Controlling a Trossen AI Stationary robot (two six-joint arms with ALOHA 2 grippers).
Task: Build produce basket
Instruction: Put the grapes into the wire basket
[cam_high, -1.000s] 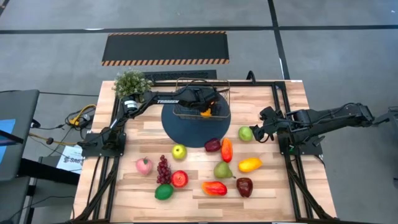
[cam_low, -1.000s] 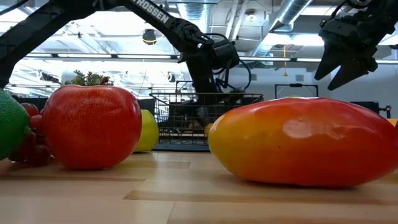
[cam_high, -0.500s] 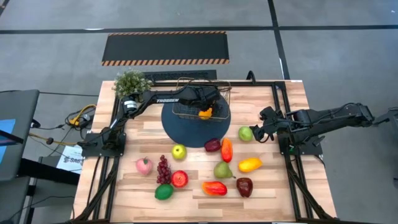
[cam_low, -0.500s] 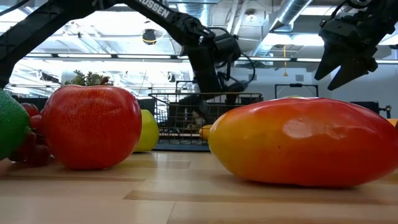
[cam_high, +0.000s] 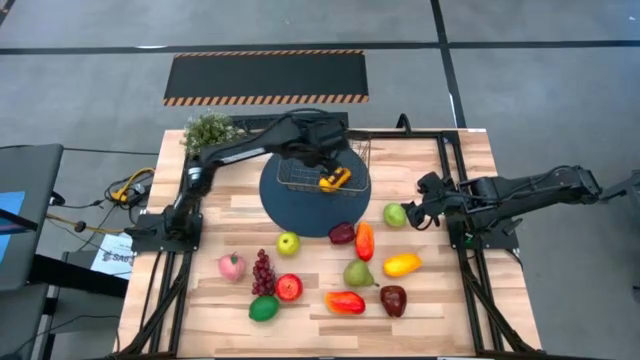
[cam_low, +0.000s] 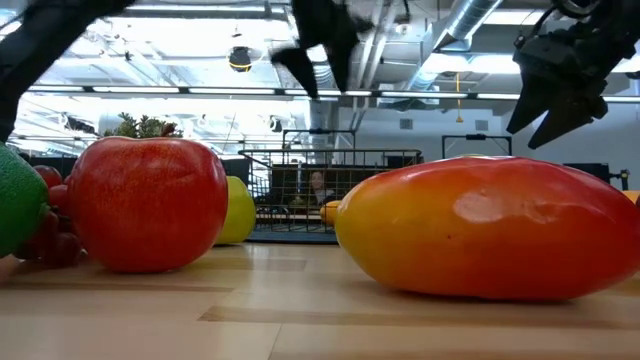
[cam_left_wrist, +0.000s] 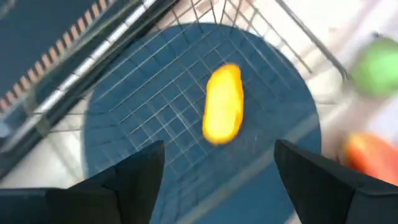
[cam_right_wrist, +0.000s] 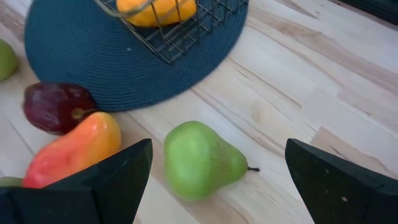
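Note:
The wire basket (cam_high: 322, 166) stands on a dark blue round mat (cam_high: 300, 205) at the far middle of the table. A yellow fruit (cam_left_wrist: 224, 112) lies on the basket's mesh floor (cam_left_wrist: 155, 118). My left gripper (cam_left_wrist: 217, 168) hangs open high above the basket, touching nothing; the low view shows it near the top (cam_low: 320, 50). More produce lies on the near half of the table. My right gripper (cam_right_wrist: 217, 180) waits open at the right, above a green pear (cam_right_wrist: 202, 160) that rests on the wood.
Loose on the wood lie a yellow-green apple (cam_high: 288, 243), a peach (cam_high: 232, 266), grapes (cam_high: 263, 272), a red apple (cam_high: 288, 288), a lime (cam_high: 264, 308), a mango (cam_high: 402, 264) and other fruits. A potted plant (cam_high: 210, 132) stands at the far left corner.
My left gripper has risen straight up out of the basket, open all the while, and has rolled about its own axis. The yellow fruit has stayed lying on the basket's floor.

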